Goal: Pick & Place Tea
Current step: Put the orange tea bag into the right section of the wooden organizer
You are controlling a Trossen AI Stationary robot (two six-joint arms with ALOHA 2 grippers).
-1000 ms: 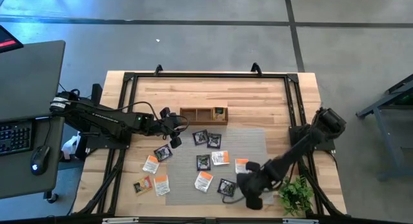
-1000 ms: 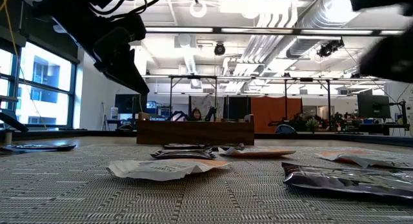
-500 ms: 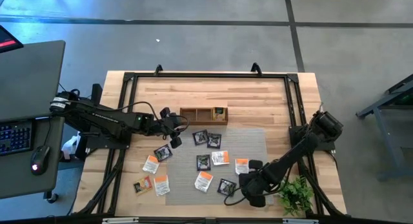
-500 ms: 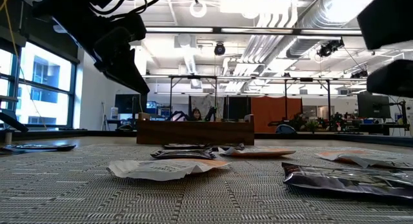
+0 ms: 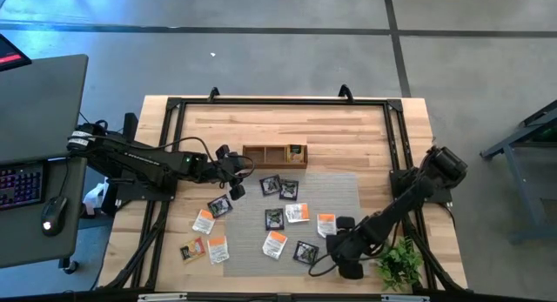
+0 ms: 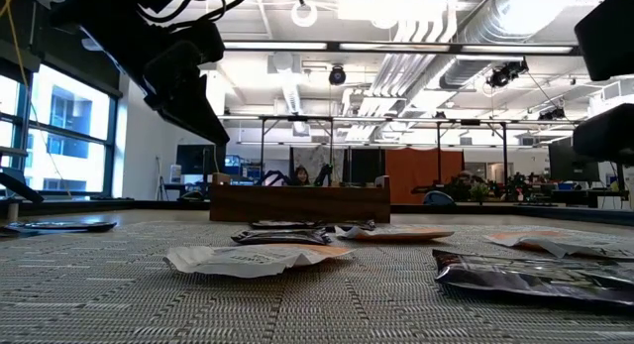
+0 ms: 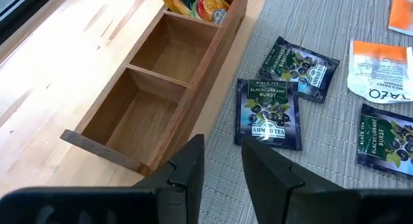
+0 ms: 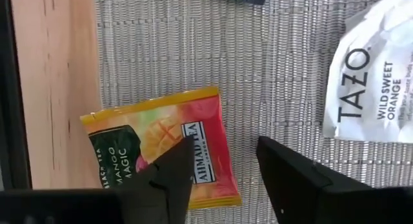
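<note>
Barely begun: yellow sachets (image 7: 193, 1) in one end compartment of box (image 5: 274, 153), other two bare; about a dozen sachets (image 5: 275, 243) loose on mat (image 5: 344, 193) and bare wood beside it. Right gripper (image 8: 222, 175) wide, empty, over mango sachet (image 8: 161, 140); left gripper (image 7: 222, 162) narrow, empty, beside box

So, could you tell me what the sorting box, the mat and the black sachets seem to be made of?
Sorting box: looks like brown wood with a smooth finish; grain lines show on its floor and walls.
Mat: seems woven, perhaps vinyl or fabric; fine grey ribbing.
Black sachets: probably printed foil or plastic film; glossy highlights and slight creasing.
</note>
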